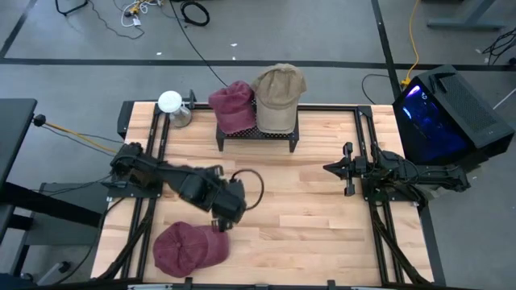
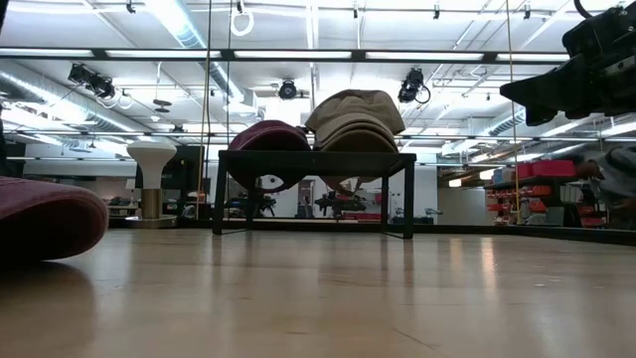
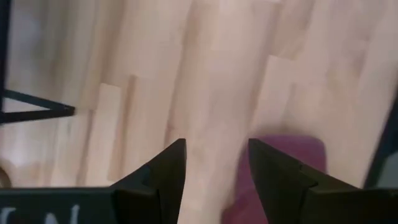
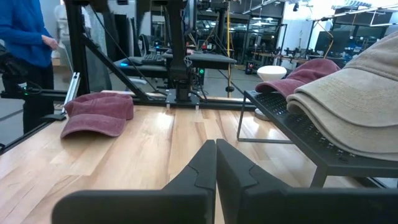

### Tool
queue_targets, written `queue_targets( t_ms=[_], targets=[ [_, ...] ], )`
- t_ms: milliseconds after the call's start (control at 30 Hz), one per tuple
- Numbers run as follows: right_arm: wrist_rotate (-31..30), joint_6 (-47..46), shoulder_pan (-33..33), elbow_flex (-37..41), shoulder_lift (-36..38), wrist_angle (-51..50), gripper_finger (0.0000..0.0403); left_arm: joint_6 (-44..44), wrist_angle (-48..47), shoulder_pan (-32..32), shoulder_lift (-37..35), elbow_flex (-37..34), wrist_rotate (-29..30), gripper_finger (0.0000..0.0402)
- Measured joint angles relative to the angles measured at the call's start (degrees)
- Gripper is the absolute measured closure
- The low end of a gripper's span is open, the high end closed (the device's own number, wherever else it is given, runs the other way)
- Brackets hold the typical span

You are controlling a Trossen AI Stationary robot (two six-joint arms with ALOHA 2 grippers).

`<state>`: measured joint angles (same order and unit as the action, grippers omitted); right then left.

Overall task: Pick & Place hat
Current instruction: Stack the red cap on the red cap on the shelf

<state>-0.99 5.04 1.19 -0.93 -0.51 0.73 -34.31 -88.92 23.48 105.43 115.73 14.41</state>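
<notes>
A maroon hat [image 1: 189,248] lies on the wooden table near the front left; it also shows in the low view [image 2: 45,214] and the right wrist view [image 4: 99,115]. My left gripper [image 1: 219,227] is open and empty, well above the table at this hat's far right edge. In the left wrist view [image 3: 216,155] the hat [image 3: 295,165] shows beyond one finger. A second maroon hat [image 1: 232,105] and a tan hat [image 1: 278,95] rest on a black rack [image 1: 258,135] at the far middle. My right gripper [image 1: 348,169] is shut and empty at the right.
A white mushroom-shaped object [image 1: 171,105] stands at the far left, beside the rack. A dark box with a blue glow [image 1: 439,113] stands off the table's right side. A person in a blue sleeve [image 4: 25,37] is beyond the table. Bare wood [image 1: 298,201] lies between the arms.
</notes>
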Motion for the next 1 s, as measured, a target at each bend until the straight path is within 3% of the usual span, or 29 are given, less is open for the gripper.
queue_targets(
  t_ms=[433,667,1000],
  targets=[
    [0.00,0.00,0.00,0.00,-0.02,0.00,0.0392,-9.37,0.54,12.92,0.02,-0.12,-1.69,0.0223],
    [0.00,0.00,-0.01,0.00,-0.01,0.00,0.0392,-12.13,3.77,17.49,0.12,-6.97,-4.40,0.0217],
    [0.00,0.00,0.00,0.00,-0.02,0.00,0.0392,-15.82,9.67,21.88,0.09,-15.56,-10.41,0.0129]
  ],
)
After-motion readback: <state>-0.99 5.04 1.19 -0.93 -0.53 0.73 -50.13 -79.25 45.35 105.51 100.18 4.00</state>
